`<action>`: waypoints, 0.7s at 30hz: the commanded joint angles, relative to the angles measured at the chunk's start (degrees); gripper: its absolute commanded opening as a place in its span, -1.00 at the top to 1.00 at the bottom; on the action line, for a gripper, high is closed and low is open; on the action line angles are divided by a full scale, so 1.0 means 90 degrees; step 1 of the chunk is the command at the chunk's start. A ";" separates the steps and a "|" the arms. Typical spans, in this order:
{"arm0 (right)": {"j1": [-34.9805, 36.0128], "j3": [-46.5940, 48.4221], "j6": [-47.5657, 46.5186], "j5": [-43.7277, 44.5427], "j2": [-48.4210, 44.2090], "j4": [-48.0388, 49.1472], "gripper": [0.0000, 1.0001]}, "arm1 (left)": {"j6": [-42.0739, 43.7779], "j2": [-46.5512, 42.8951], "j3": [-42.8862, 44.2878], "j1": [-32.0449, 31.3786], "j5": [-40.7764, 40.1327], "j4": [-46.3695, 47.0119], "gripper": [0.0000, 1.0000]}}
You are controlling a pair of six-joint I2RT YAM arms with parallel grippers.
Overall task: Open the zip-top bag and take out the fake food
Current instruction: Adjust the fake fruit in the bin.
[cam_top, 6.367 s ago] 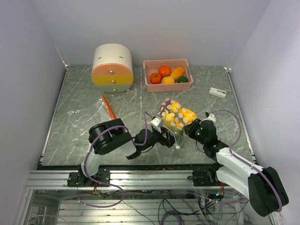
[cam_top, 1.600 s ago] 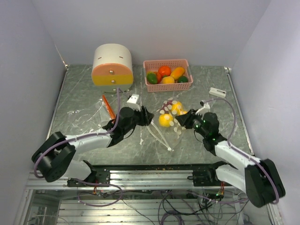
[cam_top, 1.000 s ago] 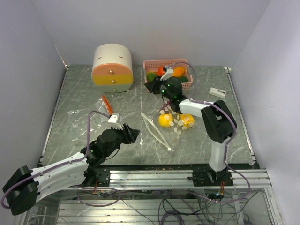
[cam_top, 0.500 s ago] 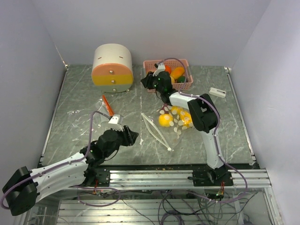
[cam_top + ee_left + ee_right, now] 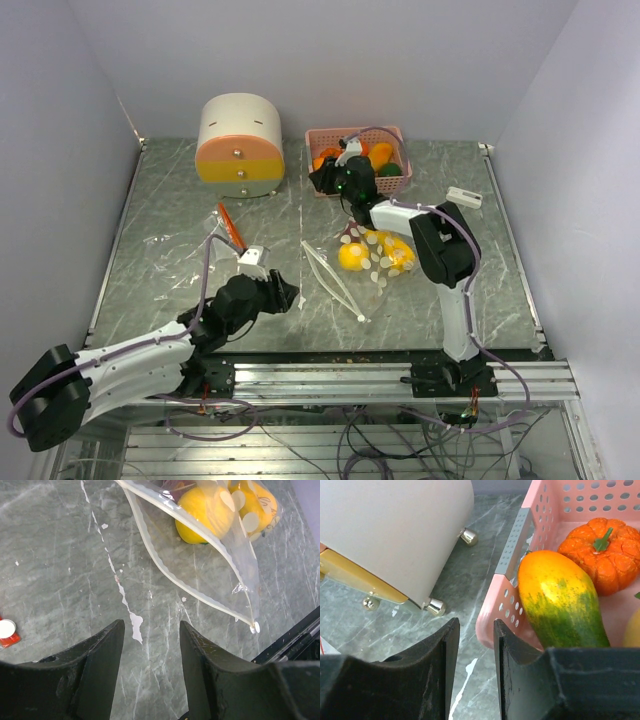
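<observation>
The clear zip-top bag (image 5: 362,268) lies flat mid-table with its mouth gaping toward the left. Two yellow fake food pieces (image 5: 352,256) are still inside it. In the left wrist view the bag (image 5: 210,575) and a yellow fruit (image 5: 205,512) lie ahead and to the right of my left gripper (image 5: 150,630), which is open and empty over bare table. My right gripper (image 5: 476,625) hovers at the left corner of the pink basket (image 5: 512,550), jaws a narrow gap apart and empty. A yellow-green fruit (image 5: 560,600) and an orange pumpkin (image 5: 597,550) lie in the basket.
The round cream, orange and yellow drawer box (image 5: 240,145) stands at the back left, close beside the right gripper (image 5: 325,178). An orange stick (image 5: 231,227) and crumpled clear plastic (image 5: 180,250) lie left of the left gripper (image 5: 285,295). A small white device (image 5: 463,196) sits far right.
The left gripper has moved left away from the bag and partly closed. The right gripper has stayed by the basket's left corner, its arm shifting and its jaws parting a little.
</observation>
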 commanded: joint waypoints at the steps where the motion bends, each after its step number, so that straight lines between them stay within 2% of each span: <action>1: -0.0002 -0.0223 -0.0215 0.0067 -0.0382 0.0024 0.32 | 0.0027 0.0237 0.0010 -0.0033 0.0216 0.0531 -0.17; 6: 0.0005 -0.1179 -0.0226 0.0014 -0.1227 0.0658 0.32 | -0.0001 0.0422 -0.0059 -0.0048 0.0405 0.0981 -0.18; 15: 0.0275 -0.4078 -0.0277 0.0463 -0.4034 0.1417 0.30 | -0.0017 0.0672 -0.0001 -0.0095 0.0490 0.1565 -0.17; 18: 0.0413 -0.5041 -0.0199 0.0563 -0.5038 0.1464 0.30 | -0.0045 0.0879 -0.0086 -0.0122 0.0456 0.1875 -0.16; 21: 0.0541 -0.5675 -0.0206 0.0722 -0.5977 0.1051 0.30 | -0.0089 0.1183 -0.0179 -0.0144 0.0475 0.2345 -0.16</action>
